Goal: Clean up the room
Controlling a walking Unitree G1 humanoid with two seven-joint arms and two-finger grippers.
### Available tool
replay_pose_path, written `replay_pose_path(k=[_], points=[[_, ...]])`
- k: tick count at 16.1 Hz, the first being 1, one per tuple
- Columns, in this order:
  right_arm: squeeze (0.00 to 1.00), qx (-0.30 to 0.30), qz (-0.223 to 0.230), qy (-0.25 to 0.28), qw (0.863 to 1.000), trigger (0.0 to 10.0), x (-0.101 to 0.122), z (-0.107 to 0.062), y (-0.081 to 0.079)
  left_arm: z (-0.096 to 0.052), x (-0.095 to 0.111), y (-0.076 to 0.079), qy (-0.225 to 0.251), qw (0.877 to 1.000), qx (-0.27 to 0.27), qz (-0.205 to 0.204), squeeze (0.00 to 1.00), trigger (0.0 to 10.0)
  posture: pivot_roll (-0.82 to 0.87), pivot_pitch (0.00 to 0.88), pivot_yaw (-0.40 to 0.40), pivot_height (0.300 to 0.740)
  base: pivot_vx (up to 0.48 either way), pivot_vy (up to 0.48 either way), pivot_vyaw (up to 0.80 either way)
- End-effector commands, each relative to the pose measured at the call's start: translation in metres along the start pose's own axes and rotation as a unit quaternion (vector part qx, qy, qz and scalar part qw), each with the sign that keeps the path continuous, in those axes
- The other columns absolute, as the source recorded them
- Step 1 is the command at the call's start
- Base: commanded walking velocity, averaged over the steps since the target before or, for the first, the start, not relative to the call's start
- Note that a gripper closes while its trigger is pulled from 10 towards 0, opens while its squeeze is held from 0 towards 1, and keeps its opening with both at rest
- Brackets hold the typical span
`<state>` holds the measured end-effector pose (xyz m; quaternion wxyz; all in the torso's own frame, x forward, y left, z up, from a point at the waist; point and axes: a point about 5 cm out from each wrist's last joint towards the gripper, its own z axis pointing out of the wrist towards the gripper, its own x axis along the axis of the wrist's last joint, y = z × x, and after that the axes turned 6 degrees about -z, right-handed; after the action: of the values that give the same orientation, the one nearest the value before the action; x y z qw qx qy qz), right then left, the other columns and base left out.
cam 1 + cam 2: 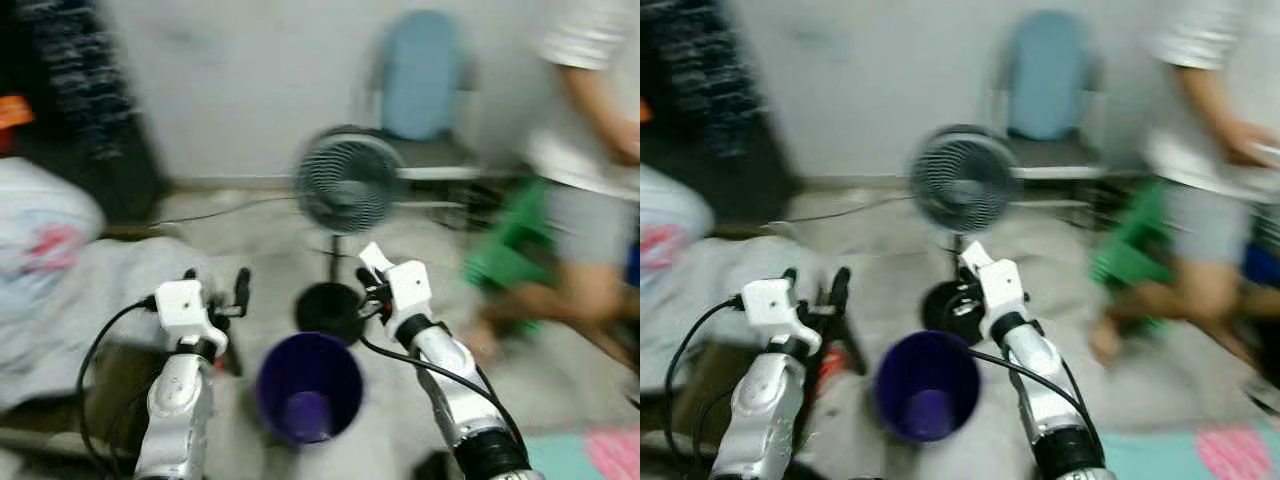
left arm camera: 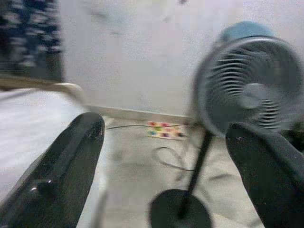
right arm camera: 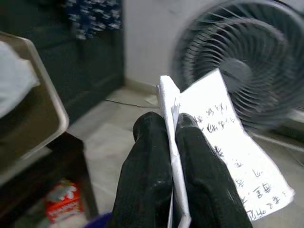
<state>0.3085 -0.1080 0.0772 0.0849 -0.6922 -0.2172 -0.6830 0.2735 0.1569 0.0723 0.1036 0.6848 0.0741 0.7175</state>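
Nearest us, a purple bin (image 1: 309,388) stands on the floor between our arms. Our right gripper (image 3: 172,126) is clamped on a folded paper (image 3: 223,142) with handwriting, held just above and behind the bin's rim. Our left gripper (image 2: 164,142) hangs empty with fingers (image 2: 71,161) spread wide, beside a pile of grey cloth (image 1: 70,290). Beyond stands a fan (image 1: 345,185) on its black base, then a person (image 1: 585,170) at right near a green stool (image 1: 505,250).
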Motion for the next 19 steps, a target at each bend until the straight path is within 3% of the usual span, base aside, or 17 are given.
replay_pose_path(k=[1, 6, 11, 14, 19], points=[[0.0, -0.006, -0.003, 0.01, 1.0, 10.0, 0.005, 0.001, 0.005, 0.001, 0.0, 0.004, 0.0, 1.0, -0.005, 0.002, 0.0, 10.0, 0.06, 0.032, 0.002, 0.74, 0.0, 0.0, 0.42], [0.0, -0.012, 0.001, -0.002, 1.0, 10.0, 0.001, 0.001, 0.004, -0.004, -0.001, 0.003, -0.011, 0.999, -0.027, 0.021, 0.0, 10.0, 0.06, 0.05, 0.007, 0.74, 0.0, 0.0, 0.08], [0.0, -0.012, 0.001, -0.03, 0.999, 10.0, -0.012, -0.004, -0.005, -0.029, 0.012, 0.003, -0.013, 0.989, -0.142, 0.048, 0.0, 10.0, 0.09, 0.125, 0.017, 0.74, 0.0, 0.0, 0.0], [0.0, -0.014, 0.006, -0.054, 0.998, 10.0, -0.019, -0.002, -0.013, -0.042, 0.025, 0.005, -0.014, 0.975, -0.198, 0.097, 0.0, 10.0, 0.11, 0.158, 0.03, 0.74, 0.0, 0.0, 0.0], [0.0, -0.006, 0.015, -0.06, 0.998, 10.0, -0.011, 0.015, -0.029, -0.058, 0.044, -0.004, -0.026, 0.972, -0.205, 0.112, 0.0, 10.0, 0.18, 0.246, 0.072, 0.74, 0.0, 0.0, 0.0]])
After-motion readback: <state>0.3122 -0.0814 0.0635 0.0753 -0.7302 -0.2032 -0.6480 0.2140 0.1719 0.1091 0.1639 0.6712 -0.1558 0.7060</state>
